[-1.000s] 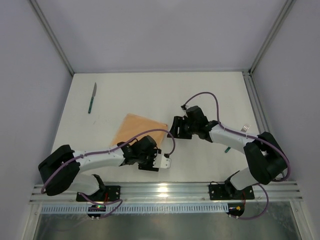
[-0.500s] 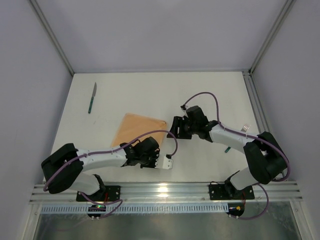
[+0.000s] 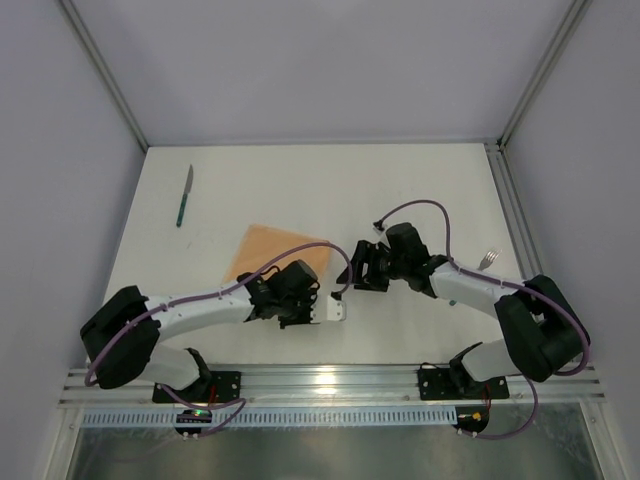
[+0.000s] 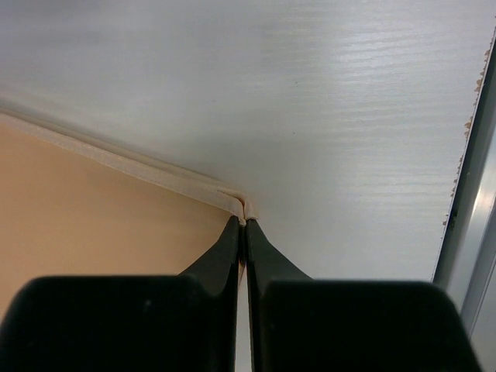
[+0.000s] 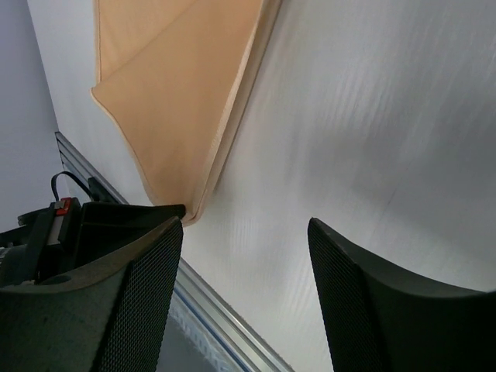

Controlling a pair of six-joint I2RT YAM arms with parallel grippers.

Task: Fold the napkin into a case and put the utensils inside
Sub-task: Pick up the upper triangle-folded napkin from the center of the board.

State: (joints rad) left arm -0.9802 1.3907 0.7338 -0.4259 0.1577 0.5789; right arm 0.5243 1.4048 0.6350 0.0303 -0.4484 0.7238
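1. Napkin (image 3: 275, 250): peach-orange cloth lying flat on the desk (image 3: 330, 190), left of centre and nearer the near edge than the far one. The right wrist view shows one layer lapped over another.
2. Left hand (image 4: 244, 221): fingers pressed together, pinching the hemmed corner of the napkin that points toward the near-right corner of the desk.
3. Right hand (image 5: 244, 225): fingers spread wide with nothing between them, poised just beside the napkin's right-hand edge.
4. Knife (image 3: 185, 195): teal handle, near the far-left corner of the desk, well apart from the cloth.
5. Fork (image 3: 488, 260): only the tines and the tip of the teal handle show, by the right edge of the desk; the middle is hidden under the right arm.
6. Step in hand, as judged: folding over the pinched corner.
   - Raise the corner only just clear of the desk.
   - Carry it across in a low arc so the hem lands square on the opposite edge.
   - Let the open hand press along the crease line so the cloth does not slide.
   - A pinch this close to the tip could slip, so a slow pull seems safer.
7. Writing: no brand, label or lettering can be read in any view.
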